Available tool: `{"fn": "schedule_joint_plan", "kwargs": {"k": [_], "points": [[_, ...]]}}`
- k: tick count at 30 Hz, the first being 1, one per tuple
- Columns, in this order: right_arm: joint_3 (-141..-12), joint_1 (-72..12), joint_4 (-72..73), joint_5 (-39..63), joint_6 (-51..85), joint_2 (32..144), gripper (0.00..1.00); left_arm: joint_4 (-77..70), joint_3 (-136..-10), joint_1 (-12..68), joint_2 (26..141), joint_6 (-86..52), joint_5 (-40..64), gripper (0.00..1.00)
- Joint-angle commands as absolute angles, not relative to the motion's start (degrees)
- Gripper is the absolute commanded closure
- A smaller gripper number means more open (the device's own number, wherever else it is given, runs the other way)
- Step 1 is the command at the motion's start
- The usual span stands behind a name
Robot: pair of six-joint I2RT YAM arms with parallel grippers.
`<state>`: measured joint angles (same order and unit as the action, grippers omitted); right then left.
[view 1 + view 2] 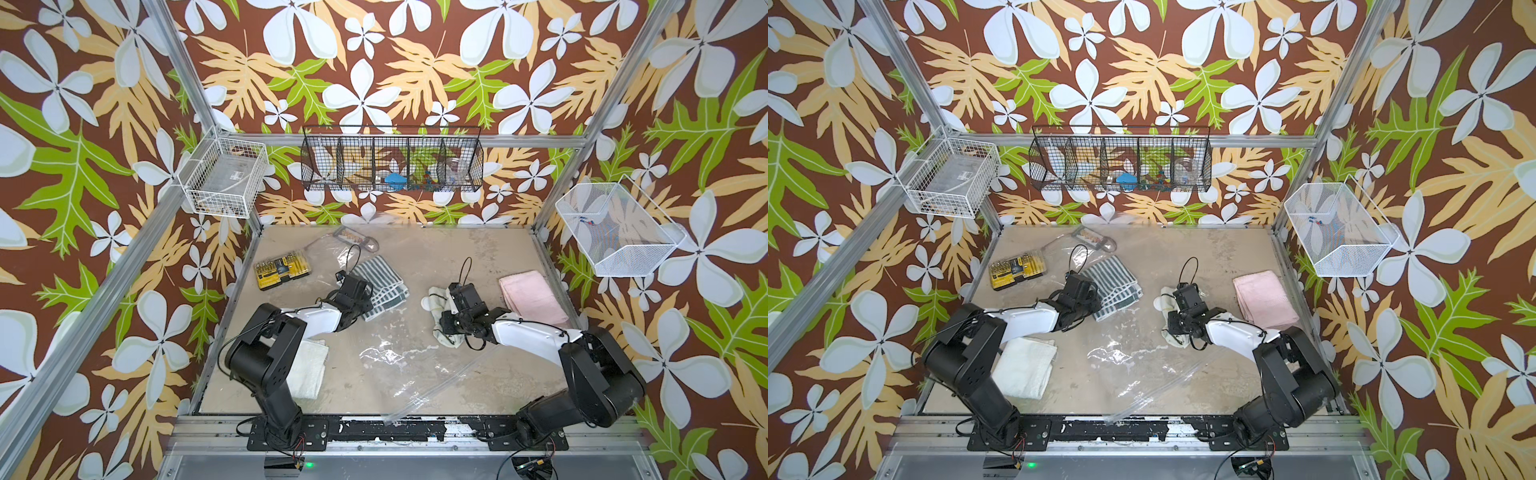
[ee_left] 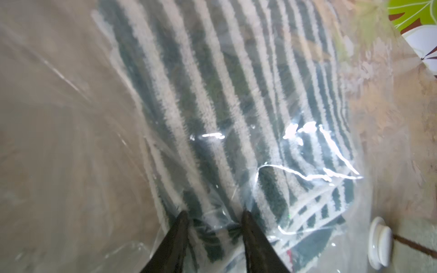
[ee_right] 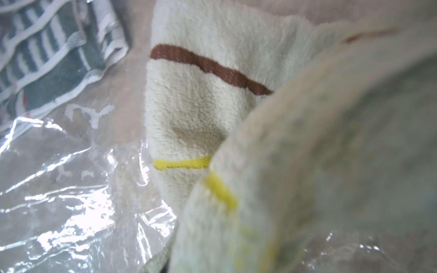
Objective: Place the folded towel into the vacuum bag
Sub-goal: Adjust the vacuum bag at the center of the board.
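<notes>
Cream towel (image 1: 434, 300) isn't in the vacuum bag (image 1: 395, 365) yet, it's bunched up on the table (image 1: 457, 249) right at the bag's right edge, between the striped towel (image 1: 384, 276) and the pink towel (image 1: 532, 297). Right gripper (image 1: 449, 326) has it grabbed, cloth curling up over the wrist cam. Left gripper (image 2: 215, 221) sits on the film over the striped towel, jaws partly apart, can't tell if they're pinching anything

The vacuum bag (image 3: 59, 189) is thin clear plastic, glossy and much wrinkled; its valve (image 2: 380, 243) is smooth white plastic with a shine. The striped towel (image 2: 212, 94) and the cream towel (image 3: 201, 106) are cloth with a soft fuzzy pile. The counter (image 1: 457, 257) is matt, beige and blotchy.
</notes>
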<state>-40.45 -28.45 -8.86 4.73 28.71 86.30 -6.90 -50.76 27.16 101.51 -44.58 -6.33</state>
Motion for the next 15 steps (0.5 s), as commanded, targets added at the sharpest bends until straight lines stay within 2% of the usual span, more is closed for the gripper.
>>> {"fn": "schedule_joint_plan", "kwargs": {"k": [1, 9, 15], "points": [[-38.9, -29.4, -22.7, 13.4, 33.2, 85.1, 0.9, -6.7, -55.3, 27.5, 106.2, -41.9, -1.2, 0.61], [-38.5, -29.9, -18.9, 13.1, 34.3, 87.1, 0.91, 0.0, -67.0, 27.6, 112.8, -36.1, -0.3, 0.6], [-45.5, -29.0, -21.5, 9.2, 30.7, 89.6, 0.91, 3.6, -60.0, 24.8, 101.0, -32.7, -2.3, 0.59]]}}
